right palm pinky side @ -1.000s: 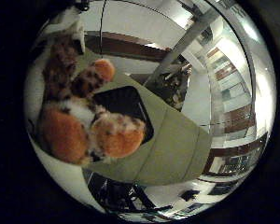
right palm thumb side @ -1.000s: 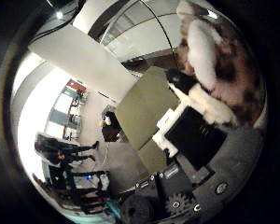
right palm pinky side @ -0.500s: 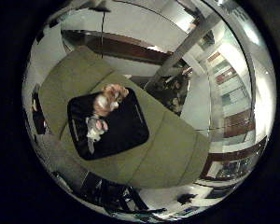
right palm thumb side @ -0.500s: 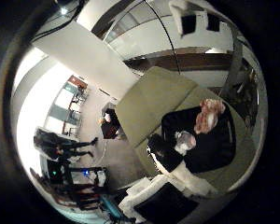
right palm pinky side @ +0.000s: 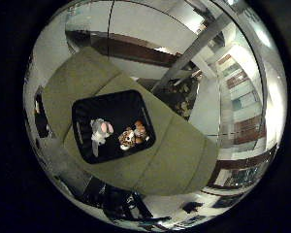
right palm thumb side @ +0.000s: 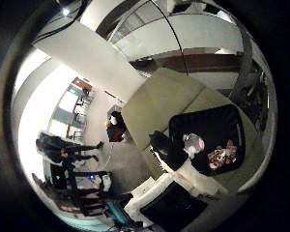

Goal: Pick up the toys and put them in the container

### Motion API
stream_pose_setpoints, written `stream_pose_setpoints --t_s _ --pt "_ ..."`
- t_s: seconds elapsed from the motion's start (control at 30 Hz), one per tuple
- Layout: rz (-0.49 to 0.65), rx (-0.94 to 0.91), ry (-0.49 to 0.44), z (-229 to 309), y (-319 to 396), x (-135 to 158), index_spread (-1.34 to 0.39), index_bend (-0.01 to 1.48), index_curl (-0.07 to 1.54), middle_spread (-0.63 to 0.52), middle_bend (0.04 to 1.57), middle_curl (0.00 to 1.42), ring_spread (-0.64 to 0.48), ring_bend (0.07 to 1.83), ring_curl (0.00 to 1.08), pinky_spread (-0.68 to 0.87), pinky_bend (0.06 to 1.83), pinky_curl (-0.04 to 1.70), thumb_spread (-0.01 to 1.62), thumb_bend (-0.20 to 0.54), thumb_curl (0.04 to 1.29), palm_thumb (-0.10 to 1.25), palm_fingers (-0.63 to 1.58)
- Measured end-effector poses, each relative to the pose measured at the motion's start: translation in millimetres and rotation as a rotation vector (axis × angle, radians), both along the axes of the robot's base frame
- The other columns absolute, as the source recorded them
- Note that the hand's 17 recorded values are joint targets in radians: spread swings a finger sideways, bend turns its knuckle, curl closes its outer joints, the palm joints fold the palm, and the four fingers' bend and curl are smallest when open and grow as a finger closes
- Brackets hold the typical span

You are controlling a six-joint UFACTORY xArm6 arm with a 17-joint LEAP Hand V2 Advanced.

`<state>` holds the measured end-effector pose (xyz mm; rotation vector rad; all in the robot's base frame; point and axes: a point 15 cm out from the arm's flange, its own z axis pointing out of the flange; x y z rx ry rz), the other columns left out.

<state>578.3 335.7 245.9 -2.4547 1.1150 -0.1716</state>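
Two soft toys lie inside the black rectangular container with low walls (right palm pinky side: 131, 104), which sits on the olive-green padded bench (right palm pinky side: 179, 150). The grey and white plush bunny with pink ear linings (right palm pinky side: 101, 131) lies near the middle of the container floor, ears spread, body pale. The orange, brown and white spotted plush animal (right palm pinky side: 133, 136) lies just beside it, closer to one container wall; whether the two toys touch cannot be told. Both toys appear small and far from the palm. The little finger side view shows the whole bench outline, the full container rim with a pale slot along one wall, and a grey slanted column (right palm pinky side: 194, 48) beyond the bench. The thumb side view shows the same container and both toys, and also white and black parts of the hand (right palm thumb side: 183, 171) reaching in over the bench edge, partly covering one corner of the container. No toy is in contact with these parts. How far the fingers are opened or curled cannot be told from either view. The little finger side view shows no part of the hand.
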Motion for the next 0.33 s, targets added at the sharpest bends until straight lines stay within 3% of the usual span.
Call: stream_pose_setpoints --t_s 0.33 --pt "-0.016 -0.002 0.02 5 -15 0 -0.39 0.17 0.32 -0.03 0.19 0.34 0.09 0.37 0.25 0.35 0.54 0.23 1.12 -0.022 0.31 0.54 0.19"
